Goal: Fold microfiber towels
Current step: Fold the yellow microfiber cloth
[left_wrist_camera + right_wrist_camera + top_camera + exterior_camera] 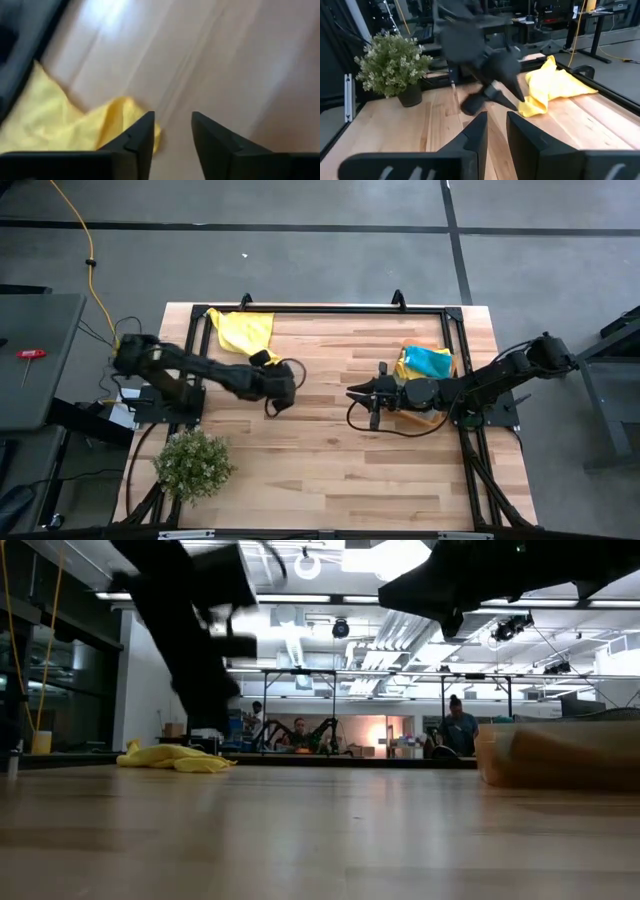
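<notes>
My counter [330,450] is a light wood-plank top inside a black frame, standing on a grey floor [300,205] in an open workshop with overhead lights, where three people [458,730] show at far benches. On it I count one orange bin [447,363] at the right edge holding teal and yellow towels [425,361], one yellow towel [246,332] crumpled at the far left corner, and one plant [192,465] at the near left edge. My left tool [171,131] hangs open and empty beside the yellow towel; my right tool [496,131] hovers mid-counter, fingers slightly apart, gripping nothing.
</notes>
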